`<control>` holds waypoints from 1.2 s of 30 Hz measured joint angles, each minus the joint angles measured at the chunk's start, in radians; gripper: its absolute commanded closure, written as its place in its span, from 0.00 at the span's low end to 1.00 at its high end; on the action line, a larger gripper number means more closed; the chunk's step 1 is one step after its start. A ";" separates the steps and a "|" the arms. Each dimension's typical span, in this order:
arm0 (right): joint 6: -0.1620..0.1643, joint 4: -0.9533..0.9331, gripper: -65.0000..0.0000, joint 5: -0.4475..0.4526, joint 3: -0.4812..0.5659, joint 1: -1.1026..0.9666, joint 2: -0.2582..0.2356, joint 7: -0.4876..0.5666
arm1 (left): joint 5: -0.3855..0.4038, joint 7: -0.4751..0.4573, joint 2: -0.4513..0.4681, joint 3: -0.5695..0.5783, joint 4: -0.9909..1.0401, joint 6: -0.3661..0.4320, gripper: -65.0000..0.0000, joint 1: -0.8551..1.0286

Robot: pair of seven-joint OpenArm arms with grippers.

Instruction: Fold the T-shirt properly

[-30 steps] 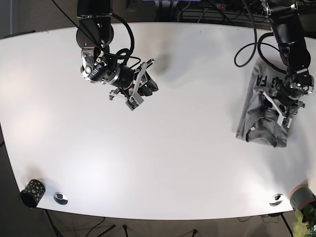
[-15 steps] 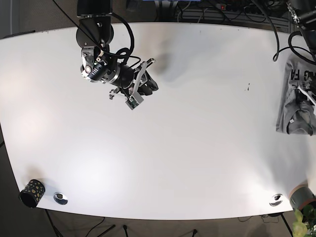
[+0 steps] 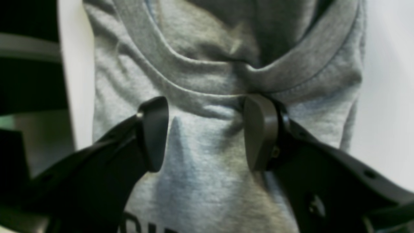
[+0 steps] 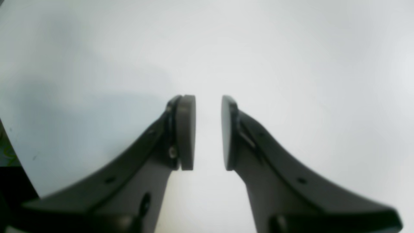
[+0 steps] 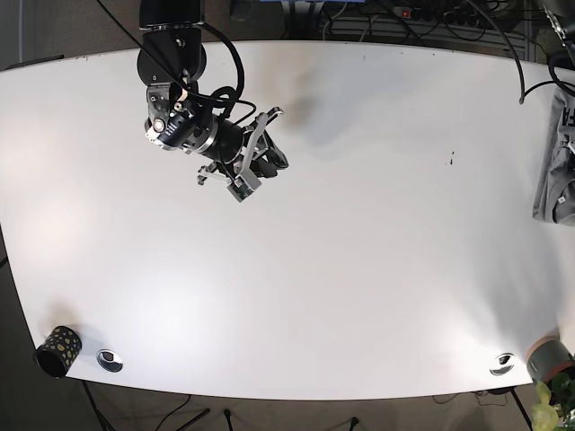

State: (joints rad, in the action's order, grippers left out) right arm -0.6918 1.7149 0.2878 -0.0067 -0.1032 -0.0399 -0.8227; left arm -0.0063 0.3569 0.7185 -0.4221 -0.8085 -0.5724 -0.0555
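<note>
Two arms: one T-shirt, white counter (image 5: pixel 359 269).
T-shirt (image 3: pixel 223 64): grey, folded into a rectangle, at the counter's right edge in the base view (image 5: pixel 557 180), mostly cut off by the frame. Left wrist view shows the ribbed collar across the top, dark print letters at the bottom, fabric wrinkled and not flat.
Left gripper (image 3: pixel 207 132): jaws spread apart, sliding the shirt along, one on each side of the fabric just below the collar. Right-hand pad (image 3: pixel 258 132) sits against the collar seam; left-hand pad (image 3: pixel 155 132) lies over the shirt front. Cloth runs between the two but is not pinched. The base view does not clearly show this gripper.
Right gripper (image 4: pixel 208 132): jaws close together with a narrow gap, nothing between them, only bare counter (image 4: pixel 291 48) beneath. In the base view (image 5: pixel 256 166) it hangs over the upper left part of the counter, well apart from the T-shirt, casting a shadow toward the far edge.
Counter edge: visible in the left wrist view as a white strip (image 3: pixel 76 81) left of the shirt, dark floor beyond.
Near-left corner: a dark speckled cup (image 5: pixel 58 350) and a small round metal fitting (image 5: pixel 110 360) beside it.
Near-right corner: another round metal fitting (image 5: pixel 502 363), with a grey pot (image 5: pixel 550 357) just off the counter.
</note>
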 measured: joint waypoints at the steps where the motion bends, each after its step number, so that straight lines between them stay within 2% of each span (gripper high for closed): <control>1: 0.000 0.000 0.81 0.000 0.000 0.000 -0.002 0.000 | -0.006 0.012 0.002 0.000 0.002 -0.002 0.49 -0.015; 6: 0.000 0.010 0.81 0.000 0.001 0.000 -0.014 0.000 | -0.023 0.039 -0.004 -0.069 0.001 -0.001 0.49 -0.085; 11: 0.002 0.062 0.81 -0.002 0.000 0.002 -0.049 0.007 | -0.027 0.039 -0.015 -0.142 -0.138 0.010 0.49 -0.082; 15: 0.003 0.071 0.81 -0.002 0.000 0.018 -0.080 0.020 | -0.031 0.037 -0.079 -0.140 -0.265 0.014 0.49 -0.084; 19: 0.006 0.070 0.81 -0.029 0.000 0.035 -0.110 0.090 | -0.022 0.035 -0.169 -0.132 -0.340 0.006 0.49 -0.089; 23: 0.074 0.071 0.81 -0.155 -0.001 0.032 -0.117 0.169 | -0.035 0.029 -0.249 -0.135 -0.422 0.012 0.49 -0.086; 26: 0.083 0.071 0.81 -0.232 -0.001 0.016 -0.118 0.269 | -0.039 -0.053 -0.330 -0.116 -0.492 0.022 0.49 -0.078; 30: 0.090 0.065 0.81 -0.347 -0.048 -0.011 -0.106 0.431 | -0.037 -0.175 -0.427 -0.024 -0.515 0.038 0.49 -0.043; 32: 0.125 0.042 0.81 -0.383 -0.084 -0.016 -0.092 0.499 | -0.027 -0.246 -0.469 0.018 -0.517 0.098 0.49 -0.008; 34: 0.128 0.010 0.81 -0.405 -0.119 -0.015 -0.084 0.563 | -0.039 -0.306 -0.481 0.068 -0.517 0.183 0.49 0.025; 36: 0.135 -0.029 0.81 -0.415 -0.146 -0.015 -0.085 0.634 | -0.039 -0.364 -0.477 0.122 -0.513 0.233 0.49 0.053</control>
State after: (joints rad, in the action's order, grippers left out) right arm -0.5564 1.6863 -0.1272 -0.1532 -0.1181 -0.1246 -0.1890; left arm -0.0448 -0.0071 0.2413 -0.3004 -1.3212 -0.3397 -0.0021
